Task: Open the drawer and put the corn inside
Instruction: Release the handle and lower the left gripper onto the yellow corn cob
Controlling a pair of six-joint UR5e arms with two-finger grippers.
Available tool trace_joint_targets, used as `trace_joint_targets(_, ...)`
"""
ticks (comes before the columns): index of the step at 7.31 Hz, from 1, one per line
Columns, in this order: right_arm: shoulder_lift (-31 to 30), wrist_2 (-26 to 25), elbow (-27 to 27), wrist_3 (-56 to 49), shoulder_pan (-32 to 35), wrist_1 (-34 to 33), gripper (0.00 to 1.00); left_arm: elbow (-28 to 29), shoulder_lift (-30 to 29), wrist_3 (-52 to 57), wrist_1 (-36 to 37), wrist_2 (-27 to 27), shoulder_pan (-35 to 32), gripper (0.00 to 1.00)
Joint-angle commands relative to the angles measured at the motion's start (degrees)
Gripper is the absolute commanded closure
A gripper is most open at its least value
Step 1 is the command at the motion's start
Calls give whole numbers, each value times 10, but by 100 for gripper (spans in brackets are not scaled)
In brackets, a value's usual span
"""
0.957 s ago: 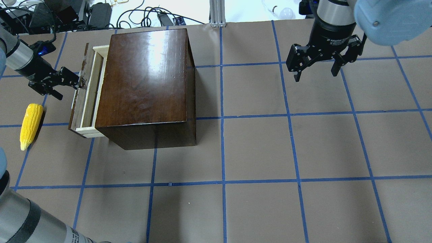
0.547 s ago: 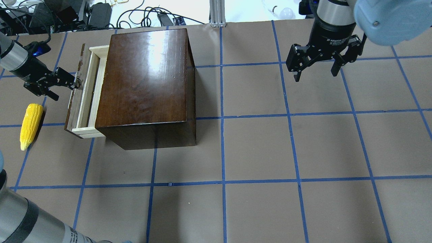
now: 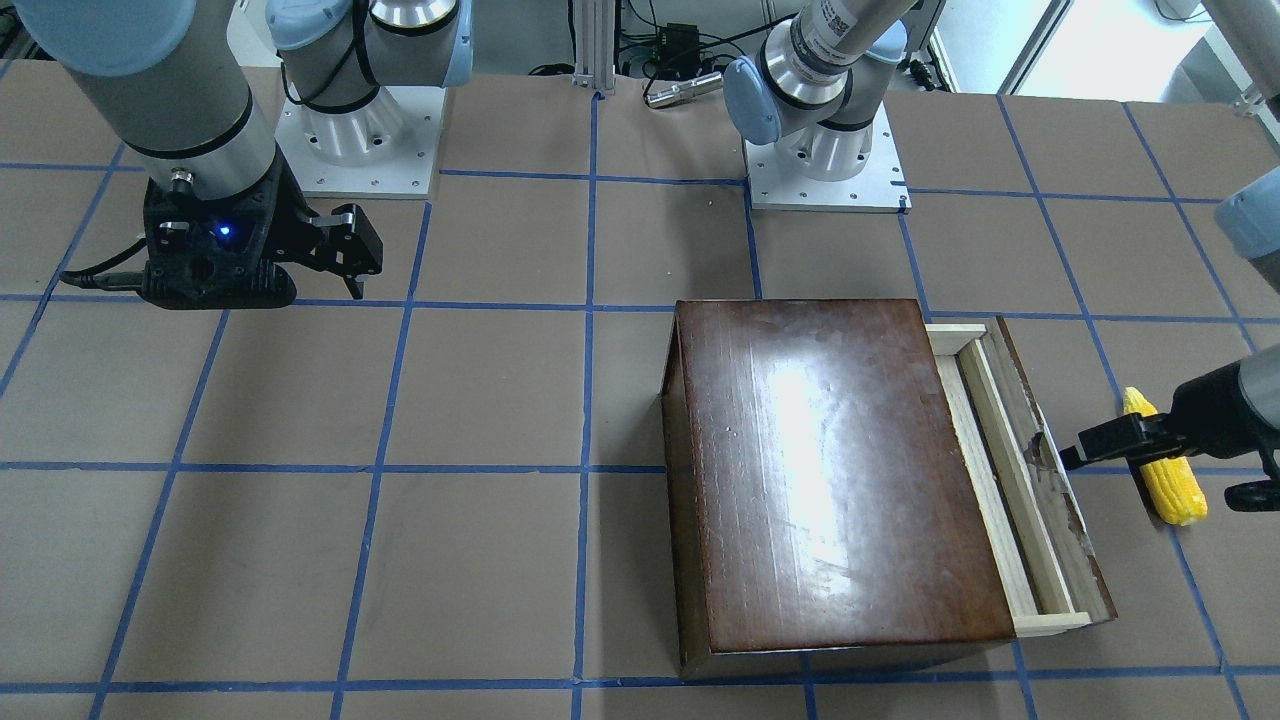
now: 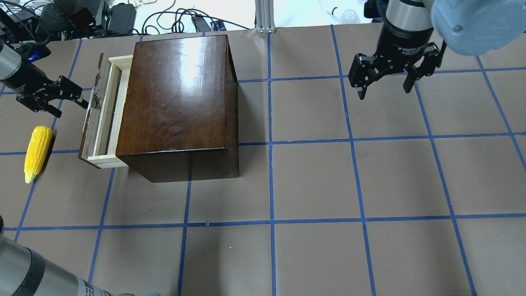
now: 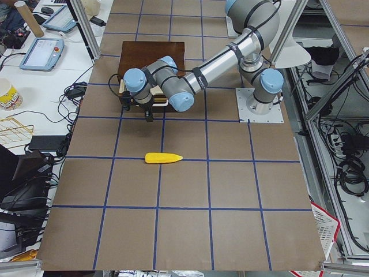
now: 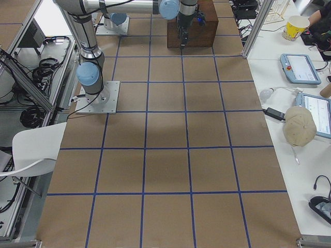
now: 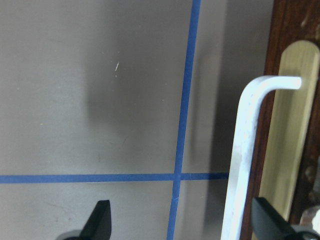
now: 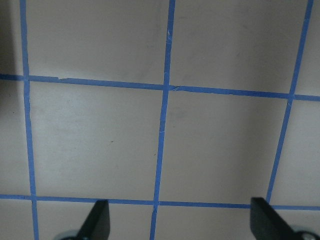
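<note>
The dark-brown box point(image 4: 176, 94) stands at the left of the table. Its drawer point(image 4: 103, 113) is pulled partly out to the left, showing pale wood behind the chipped front panel point(image 4: 90, 115); it also shows in the front view point(image 3: 1010, 480). The yellow corn point(image 4: 38, 153) lies on the table left of the drawer, right of it in the front view point(image 3: 1172, 485). My left gripper point(image 4: 72, 109) is open and empty, just left of the drawer front and apart from the white handle point(image 7: 245, 150). My right gripper point(image 4: 384, 93) is open and empty above the far right of the table.
Blue tape lines grid the brown table point(image 4: 312, 181). Cables and power adapters point(image 4: 119, 16) lie beyond the far edge behind the box. The two robot bases point(image 3: 355, 130) stand at the table's robot side.
The drawer slid a little further out to the left. My left gripper then drew back left, away from the drawer front. The corn and the right arm have not moved.
</note>
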Motion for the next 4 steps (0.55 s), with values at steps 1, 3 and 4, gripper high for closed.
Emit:
trace_joint_targets(1,0,0,0,0,0,0,0,0,9,20,11,62,32,0)
trace_joint_targets(3,0,0,0,0,0,0,0,-4,-13,59,85,63,66,0)
trace_joint_targets(4,0,0,0,0,0,0,0,-4,-26,61,101,64,70,0)
